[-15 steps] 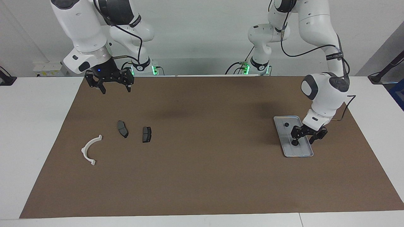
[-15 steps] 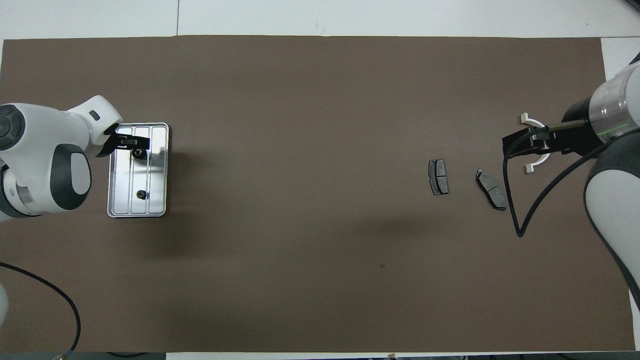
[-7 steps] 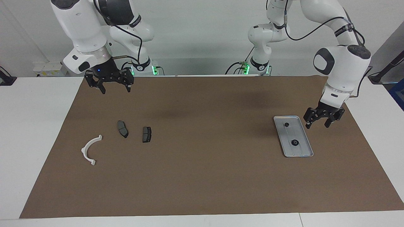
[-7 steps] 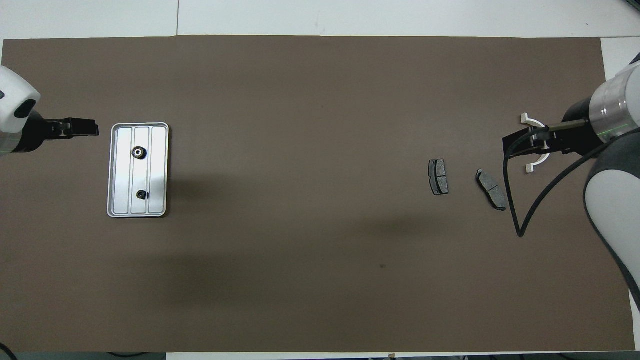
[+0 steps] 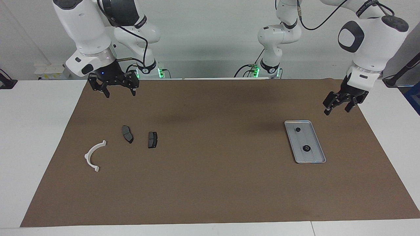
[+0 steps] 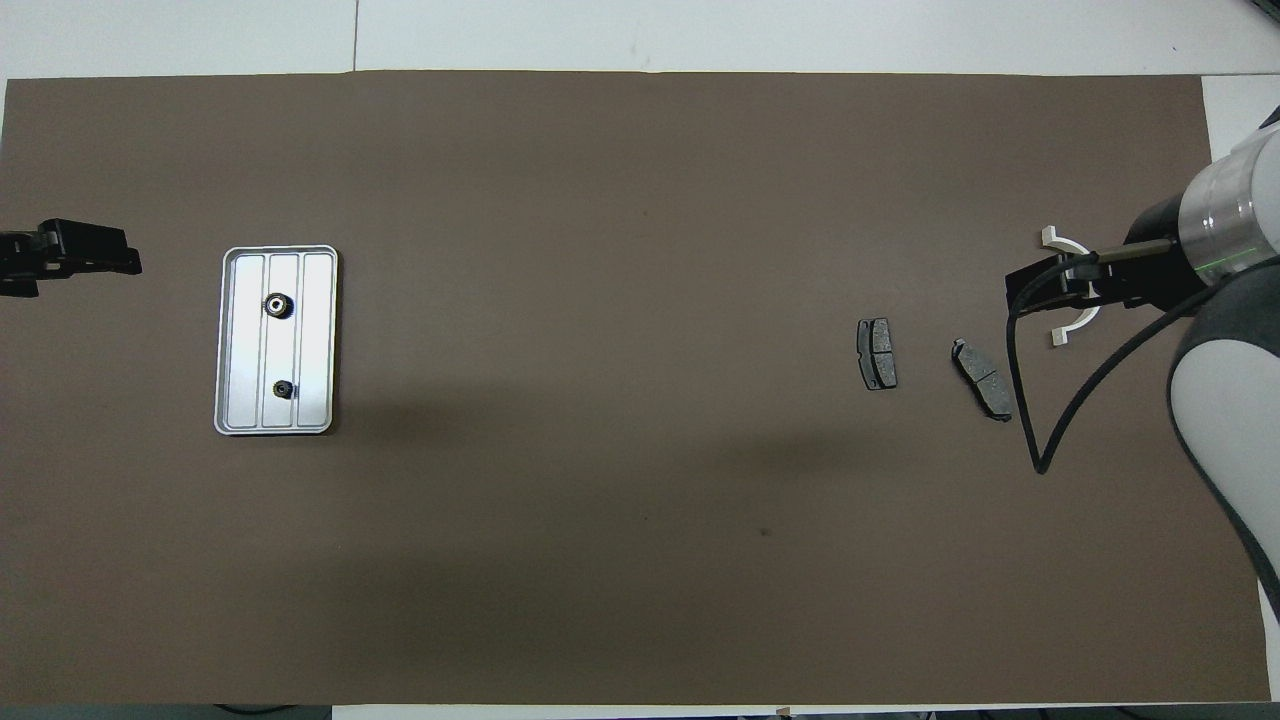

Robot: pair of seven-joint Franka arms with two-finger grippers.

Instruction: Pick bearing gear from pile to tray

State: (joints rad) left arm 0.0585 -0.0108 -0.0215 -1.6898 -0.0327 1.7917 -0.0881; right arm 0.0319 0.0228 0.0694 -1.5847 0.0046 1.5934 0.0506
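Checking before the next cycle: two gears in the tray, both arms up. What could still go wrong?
1. The tray lies loose on the mat; a low pass by the left gripper might nudge it and shift the gears.
2. Only pads and a bracket remain under the right gripper; it might grab one by mistake.

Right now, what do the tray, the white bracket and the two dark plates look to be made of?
The tray looks like metal, silver-grey with a bright sheen and pressed lengthwise ribs. The white bracket looks like matt moulded plastic: an even white, no shine, though painted metal is possible. The two dark plates are dull dark grey with no reflection; their material cannot be told.
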